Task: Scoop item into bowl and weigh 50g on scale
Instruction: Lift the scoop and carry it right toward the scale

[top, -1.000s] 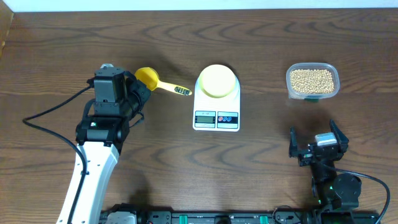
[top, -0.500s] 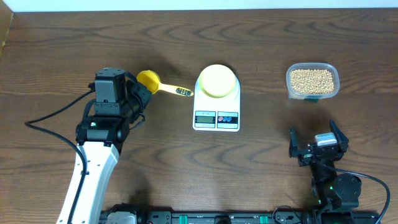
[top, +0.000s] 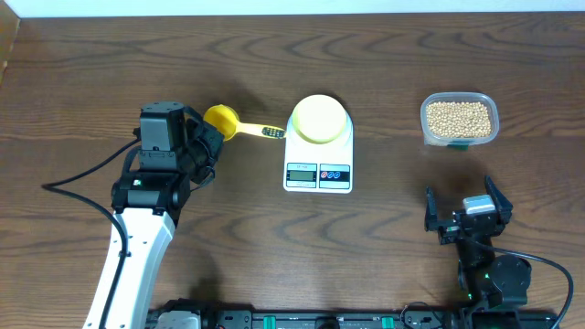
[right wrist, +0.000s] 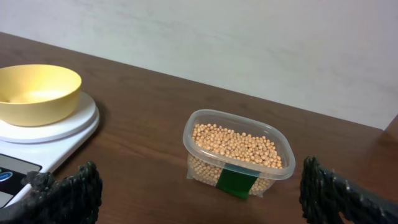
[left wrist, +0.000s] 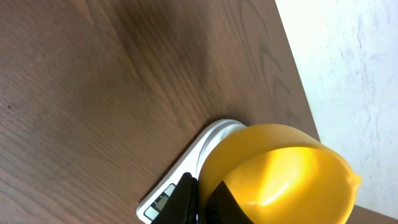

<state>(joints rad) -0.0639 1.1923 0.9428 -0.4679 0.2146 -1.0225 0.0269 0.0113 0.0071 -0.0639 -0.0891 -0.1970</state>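
My left gripper [top: 208, 129] is shut on the cup rim of a yellow measuring scoop [top: 221, 117], held left of the scale, its handle pointing at the scale. The left wrist view shows black fingers [left wrist: 186, 198] pinching the scoop's wall [left wrist: 280, 174]. The pale yellow-green bowl [top: 319, 118] sits empty on the white scale [top: 317, 174]. Tan beans [top: 459, 117] fill a clear tub at the right. My right gripper [top: 460, 194] rests open near the front edge, below the tub; the right wrist view has the beans [right wrist: 236, 143] between its spread fingers, farther off.
The clear tub [right wrist: 273, 168] carries a green label on its near side. The scale's display and buttons [top: 317, 175] face the front. A black cable [top: 73, 169] trails left of the left arm. Bare wood lies between scale and tub.
The left gripper has carried the scoop slightly right, closer to the scale. The right arm, bowl and tub have not moved.
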